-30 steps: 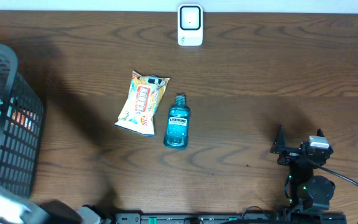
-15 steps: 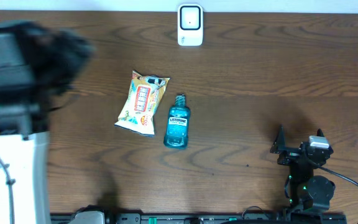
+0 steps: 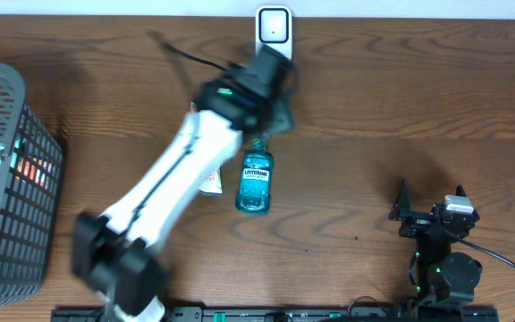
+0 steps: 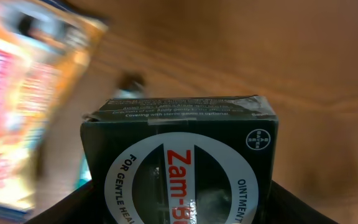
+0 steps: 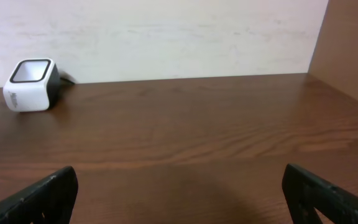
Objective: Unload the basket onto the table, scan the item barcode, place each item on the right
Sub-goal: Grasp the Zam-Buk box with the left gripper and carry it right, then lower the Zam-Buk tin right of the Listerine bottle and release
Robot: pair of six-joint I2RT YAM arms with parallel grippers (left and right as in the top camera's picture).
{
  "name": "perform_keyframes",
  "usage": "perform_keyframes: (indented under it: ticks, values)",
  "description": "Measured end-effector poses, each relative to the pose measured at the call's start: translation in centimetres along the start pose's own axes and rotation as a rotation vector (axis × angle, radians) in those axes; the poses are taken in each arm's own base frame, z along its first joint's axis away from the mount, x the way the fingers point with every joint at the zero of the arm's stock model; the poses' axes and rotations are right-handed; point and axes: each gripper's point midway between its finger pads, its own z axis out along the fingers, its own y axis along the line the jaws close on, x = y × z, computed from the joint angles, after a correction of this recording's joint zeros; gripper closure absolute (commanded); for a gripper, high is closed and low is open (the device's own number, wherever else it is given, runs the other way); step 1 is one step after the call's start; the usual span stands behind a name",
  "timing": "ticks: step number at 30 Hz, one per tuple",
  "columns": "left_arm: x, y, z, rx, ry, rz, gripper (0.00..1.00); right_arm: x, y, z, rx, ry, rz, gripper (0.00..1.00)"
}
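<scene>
My left gripper [image 3: 273, 97] is shut on a dark green Zam-Buk ointment box [image 4: 179, 155], held above the table just below the white barcode scanner [image 3: 274, 34]. In the left wrist view the box fills the space between the jaws [image 4: 179, 211], its printed top facing the camera. The left arm stretches diagonally from the front left. No barcode shows on the box. My right gripper [image 3: 429, 204] rests open at the front right, nothing between its fingers [image 5: 42, 199]; it sees the scanner [image 5: 31, 84] far off to the left.
A blue Listerine bottle [image 3: 256, 179] lies below the left gripper. A snack bag [image 3: 210, 183] beside it is mostly covered by the arm and blurred in the left wrist view [image 4: 23, 93]. A grey mesh basket [image 3: 7, 179] stands at the left edge.
The left arm has swung from the basket at the left across the table to the scanner, carrying the box. The right arm has not moved.
</scene>
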Motion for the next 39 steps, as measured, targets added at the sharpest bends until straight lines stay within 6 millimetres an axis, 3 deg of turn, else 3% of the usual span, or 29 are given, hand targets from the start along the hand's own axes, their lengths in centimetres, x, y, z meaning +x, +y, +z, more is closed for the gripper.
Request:
perform_keyframes:
  ticks: [5, 9, 13, 20, 30, 35, 39]
  values:
    - [5.1, -1.8, 6.1, -0.074, 0.12, 0.1, 0.34, 0.0, 0.0, 0.0, 0.0, 0.0, 0.0, 0.01]
    - [8.2, -1.6, 9.1, -0.135, 0.193, 0.142, 0.34, 0.0, 0.0, 0.0, 0.0, 0.0, 0.0, 0.01]
    - [9.8, -1.1, 10.9, -0.175, 0.233, 0.162, 0.34, 0.0, 0.0, 0.0, 0.0, 0.0, 0.0, 0.01]
    - [10.4, -0.1, 11.7, -0.211, 0.253, 0.277, 0.34, 0.0, 0.0, 0.0, 0.0, 0.0, 0.0, 0.01]
    - [9.8, 0.4, 11.7, -0.186, 0.28, 0.77, 0.34, 0.0, 0.0, 0.0, 0.0, 0.0, 0.0, 0.01]
    - [9.8, 0.4, 11.7, -0.17, 0.293, 0.894, 0.33, 0.0, 0.0, 0.0, 0.0, 0.0, 0.0, 0.01]
    - [9.9, 0.6, 11.6, -0.167, 0.306, 0.949, 0.2, 0.0, 0.0, 0.0, 0.0, 0.0, 0.0, 0.01]
